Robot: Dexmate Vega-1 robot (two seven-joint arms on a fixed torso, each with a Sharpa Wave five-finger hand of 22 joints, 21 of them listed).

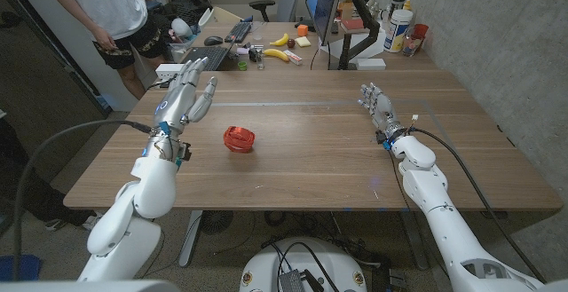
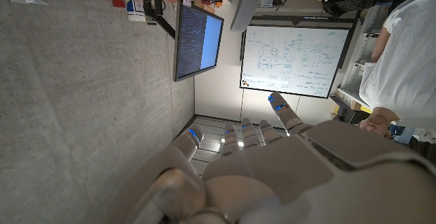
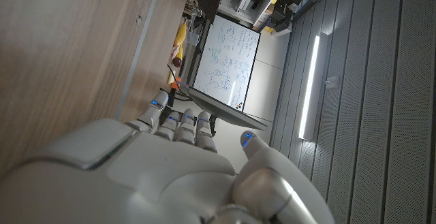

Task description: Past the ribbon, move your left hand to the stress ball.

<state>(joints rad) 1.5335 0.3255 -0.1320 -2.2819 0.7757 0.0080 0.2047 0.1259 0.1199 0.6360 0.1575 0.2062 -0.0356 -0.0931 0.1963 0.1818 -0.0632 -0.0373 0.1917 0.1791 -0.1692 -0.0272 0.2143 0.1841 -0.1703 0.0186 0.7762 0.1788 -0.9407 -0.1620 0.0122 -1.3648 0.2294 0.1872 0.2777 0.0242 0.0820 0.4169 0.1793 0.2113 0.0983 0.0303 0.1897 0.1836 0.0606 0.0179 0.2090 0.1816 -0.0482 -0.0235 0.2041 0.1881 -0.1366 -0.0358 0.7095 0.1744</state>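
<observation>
A red coiled ribbon point(image 1: 238, 138) lies on the wooden table point(image 1: 311, 159), left of its middle. My left hand point(image 1: 186, 97) is raised above the table's left part, behind and to the left of the ribbon, with fingers spread and nothing in it. In the left wrist view the left hand point(image 2: 272, 159) reaches out with its fingers apart toward a monitor and whiteboard. My right hand point(image 1: 377, 107) is at the right side of the table, fingers extended, empty. The right wrist view has the right hand point(image 3: 170, 163) beside the wood surface point(image 3: 75, 47).
Behind the table stands a cluttered desk with a keyboard point(image 1: 206, 58), bananas point(image 1: 277, 54), a monitor point(image 1: 325, 8) and bottles point(image 1: 399, 31). A person point(image 1: 111, 12) stands at the back left, close to the table's far left corner.
</observation>
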